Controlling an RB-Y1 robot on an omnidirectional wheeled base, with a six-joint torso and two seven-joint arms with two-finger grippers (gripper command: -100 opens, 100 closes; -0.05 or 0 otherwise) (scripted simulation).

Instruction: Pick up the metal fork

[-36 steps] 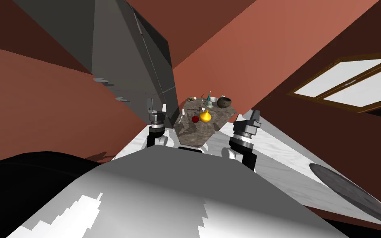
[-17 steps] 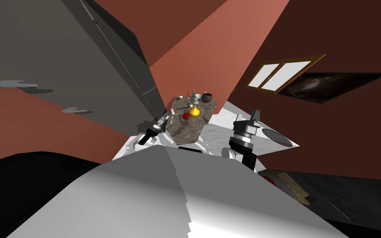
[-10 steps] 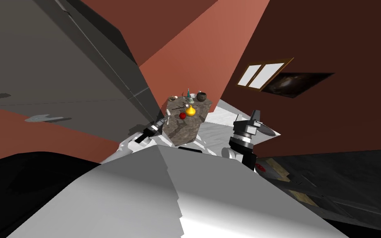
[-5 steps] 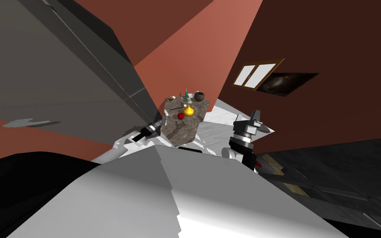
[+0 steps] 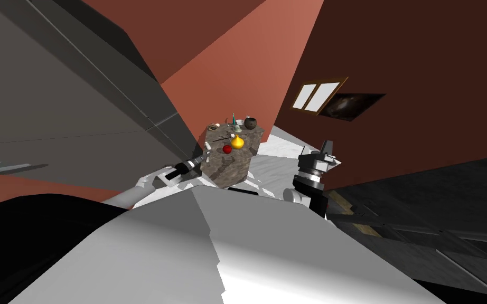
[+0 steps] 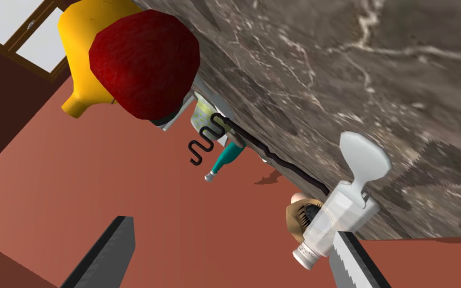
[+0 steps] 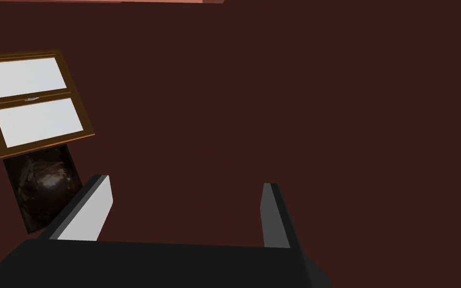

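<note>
A thin dark utensil with a wavy end (image 6: pixel 209 137), which I take for the fork, lies on the grey marbled counter (image 6: pixel 374 75); in the head view the fork (image 5: pixel 220 139) is a dark line. My left gripper (image 6: pixel 232 227) is open, low at the counter's near edge and short of the fork; in the head view the left gripper (image 5: pixel 204 157) sits at the counter's left corner. A white bottle (image 6: pixel 332 222) stands close to one finger. My right gripper (image 7: pixel 185 183) is open and holds nothing, raised on the right (image 5: pixel 326 150).
On the counter stand a red fruit (image 6: pixel 144 65), a yellow gourd (image 6: pixel 82 50), a teal bottle (image 6: pixel 224 160), a white spatula-like piece (image 6: pixel 364 157), a brown round thing (image 6: pixel 298 216) and a dark bowl (image 5: pixel 251 123). A tall dark grey cabinet (image 5: pixel 78 95) flanks the left.
My view has swung, sliding the window and walls leftward. My left arm has dropped and stretched out toward the counter's near left corner. The right arm has kept its pose.
</note>
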